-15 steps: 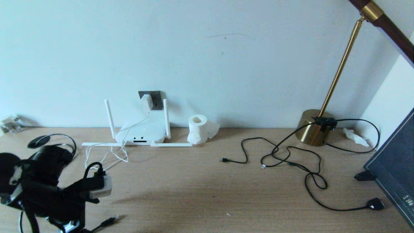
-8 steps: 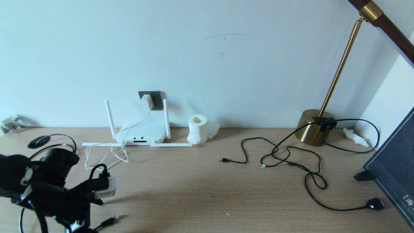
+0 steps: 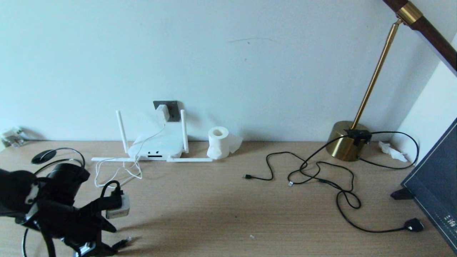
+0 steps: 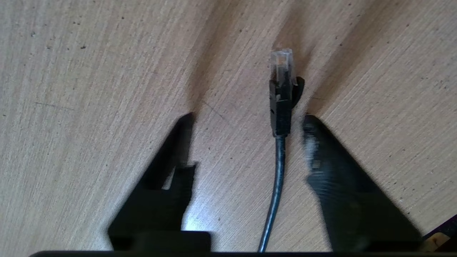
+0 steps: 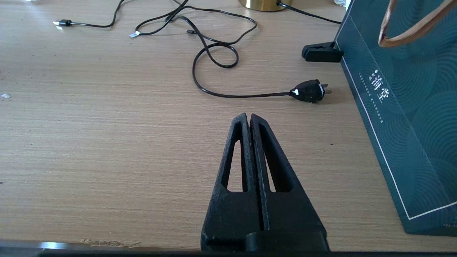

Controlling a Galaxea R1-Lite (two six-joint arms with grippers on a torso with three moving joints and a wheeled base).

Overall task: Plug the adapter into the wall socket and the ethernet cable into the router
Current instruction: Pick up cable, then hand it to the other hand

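The white adapter (image 3: 162,112) sits plugged in the dark grey wall socket (image 3: 173,110), and its thin white cord loops down onto the desk. Below it lies the white router (image 3: 157,144), two antennas up and two flat. The ethernet cable's black plug (image 4: 282,103) with its clear tip lies on the wood. My left gripper (image 4: 248,118) is open just above the desk, its fingers on either side of the cable right behind the plug, not touching it. In the head view that plug (image 3: 121,243) lies at the front left by my left arm (image 3: 71,217). My right gripper (image 5: 248,116) is shut on nothing, low over the desk's right side.
A toilet-paper roll (image 3: 217,142) stands right of the router. Thin black cables (image 3: 321,171) sprawl over the right half, ending in a black mains plug (image 5: 309,91). A brass lamp base (image 3: 346,144), a black clip (image 5: 321,53) and a dark bag (image 5: 410,117) stand at the right.
My left arm has shifted a little to the right and lower toward the desk. The ethernet plug has stayed on the wood.
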